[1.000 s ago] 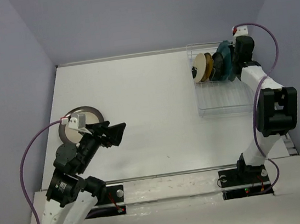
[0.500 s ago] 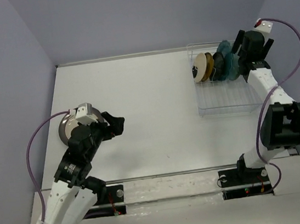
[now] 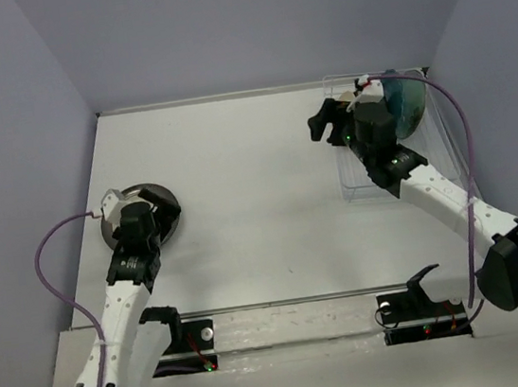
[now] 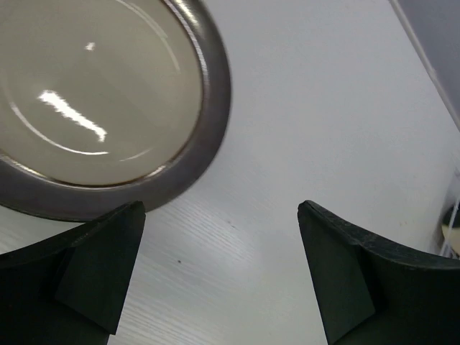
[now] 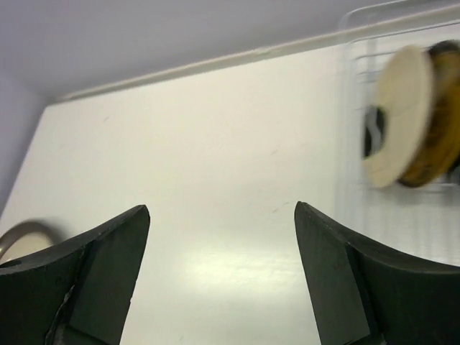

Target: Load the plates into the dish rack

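I am looking down on the white table (image 3: 257, 175), which is running out to grey walls (image 3: 246, 23) at the far edge and on both sides. The clear dish rack (image 3: 354, 189) is sitting in the far right corner, its far end close to the back edge and its long side running toward me. The right arm (image 3: 441, 193) is reaching over the rack's near half and is hiding part of it from above.

In the rack a teal plate (image 3: 407, 102) is standing on edge at the far end. The right wrist view, somewhat blurred, is showing a cream plate (image 5: 402, 115) upright with an amber plate (image 5: 440, 122) just behind it. The grey-rimmed plate (image 3: 160, 206) is lying flat near the table's left edge, well apart from the rack, with a wide stretch of bare white table between them.

The left arm (image 3: 120, 298) is leaning out over that plate. The left gripper (image 4: 219, 208) is hanging just past the plate's rim, its jaws spread wide and gripping nothing; one finger is showing right beside the dark rim, though I cannot tell whether it is touching.

The right gripper (image 5: 221, 210) is pointing out from the rack's left side toward the middle of the table, released, with only bare table showing between its jaws.
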Tool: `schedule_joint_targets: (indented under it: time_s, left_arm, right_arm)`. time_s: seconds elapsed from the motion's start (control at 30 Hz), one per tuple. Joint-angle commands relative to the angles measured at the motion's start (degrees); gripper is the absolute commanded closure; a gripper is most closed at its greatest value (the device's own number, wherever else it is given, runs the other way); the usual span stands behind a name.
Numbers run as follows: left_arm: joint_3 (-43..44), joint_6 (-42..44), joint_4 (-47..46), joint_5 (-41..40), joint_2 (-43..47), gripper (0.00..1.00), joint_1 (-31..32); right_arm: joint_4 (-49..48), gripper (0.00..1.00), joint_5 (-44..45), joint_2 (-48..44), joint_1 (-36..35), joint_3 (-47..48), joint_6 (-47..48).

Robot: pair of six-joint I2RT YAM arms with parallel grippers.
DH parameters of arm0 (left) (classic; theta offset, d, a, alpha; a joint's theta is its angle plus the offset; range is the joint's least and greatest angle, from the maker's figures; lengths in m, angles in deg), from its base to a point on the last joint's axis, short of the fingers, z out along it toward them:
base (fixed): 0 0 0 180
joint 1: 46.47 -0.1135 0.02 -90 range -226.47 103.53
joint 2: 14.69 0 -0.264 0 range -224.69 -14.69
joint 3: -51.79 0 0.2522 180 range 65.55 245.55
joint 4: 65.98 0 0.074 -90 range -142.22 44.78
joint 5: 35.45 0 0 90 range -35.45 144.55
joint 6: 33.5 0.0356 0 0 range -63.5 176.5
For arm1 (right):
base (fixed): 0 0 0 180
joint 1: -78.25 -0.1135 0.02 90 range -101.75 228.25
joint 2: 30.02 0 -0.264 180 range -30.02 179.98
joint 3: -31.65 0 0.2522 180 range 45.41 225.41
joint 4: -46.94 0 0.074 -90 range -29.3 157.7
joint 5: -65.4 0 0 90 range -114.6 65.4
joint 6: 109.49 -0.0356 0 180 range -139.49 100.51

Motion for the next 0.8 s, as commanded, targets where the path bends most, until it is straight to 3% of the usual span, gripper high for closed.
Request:
schedule_joint_targets:
  time_s: [0.0,0.1,0.27,0.5,0.73,0.77]
  left_arm:
    - [-2.8,-5.3,3.0,-4.0,0.2,0.01,-13.8]
    - [-6.1,-7.4,4.1,-1.7,1.8,0.01,-20.3]
    - [-9.2,-13.0,4.6,0.7,-5.2,0.01,-26.5]
    - [-16.0,-20.8,-5.7,0.9,-6.8,0.03,-29.1]
    - [-19.8,-24.4,-22.3,1.1,-14.3,0.18,-30.3]
    - [-20.7,-25.4,-24.2,1.6,-16.4,0.28,-30.4]
  right_arm:
    - [-5.0,0.13,-4.1,-3.5,-9.4,-1.5,-0.6]
    - [-5.7,0.13,-6.9,-3.6,-12.8,-2.9,-1.7]
    - [-6.6,0.13,-10.8,-4.2,-15.7,-4.5,-2.2]
    - [-7.0,0.13,-14.0,-6.1,-16.3,-7.0,-1.2]
    - [-7.0,0.13,-17.7,-5.4,-16.3,-7.6,-1.8]
    - [-6.9,0.13,-17.7,-5.7,-16.3,-7.7,-1.8]
